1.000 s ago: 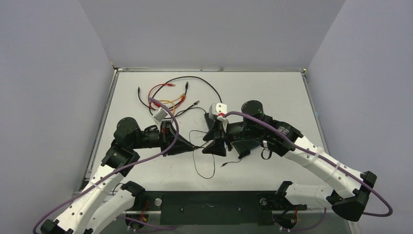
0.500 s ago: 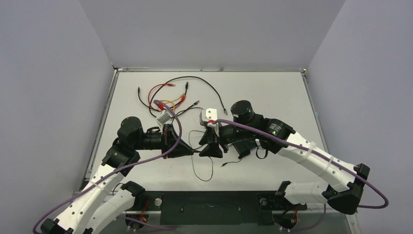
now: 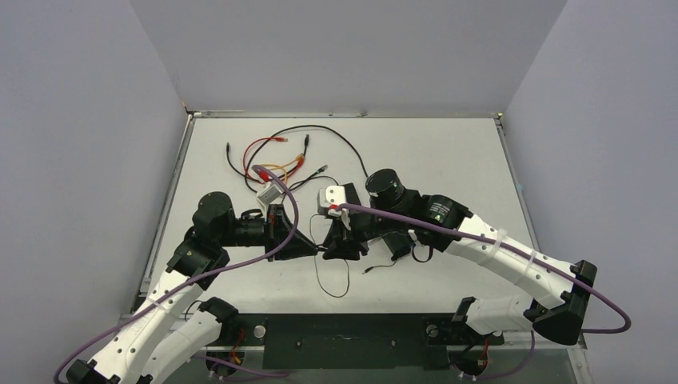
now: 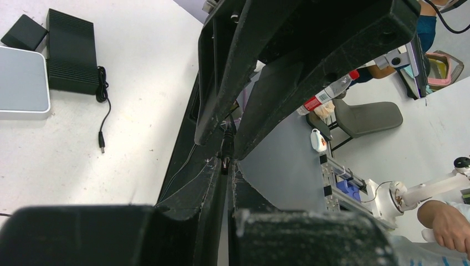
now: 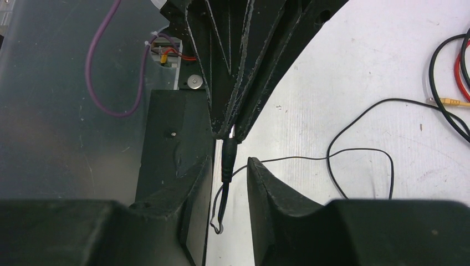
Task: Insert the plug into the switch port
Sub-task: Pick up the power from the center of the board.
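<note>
A black barrel plug [image 5: 227,160] on a thin black cable hangs between the two grippers at mid-table. My left gripper [image 4: 226,166] is shut on its tip end, and its fingers [image 5: 221,83] reach in from the top of the right wrist view. The right gripper [image 5: 228,166] faces it with the jaws open on either side of the plug body, a gap showing on both sides. From above, the left gripper [image 3: 318,247] and the right gripper [image 3: 331,248] meet tip to tip. The switch port is hidden; only the ribbed top of a flat black box [image 4: 72,52] shows.
A light grey pad [image 4: 22,83] and a small black brick [image 4: 23,32] lie beside the black box. A loose cable end [image 3: 366,270] rests in front of the right arm. Red, yellow and black cables [image 3: 280,156] tangle at the back left.
The right arm has swung left until its fingers stand around the plug, and its jaws have narrowed. The left gripper has kept its hold, shifting only slightly.
</note>
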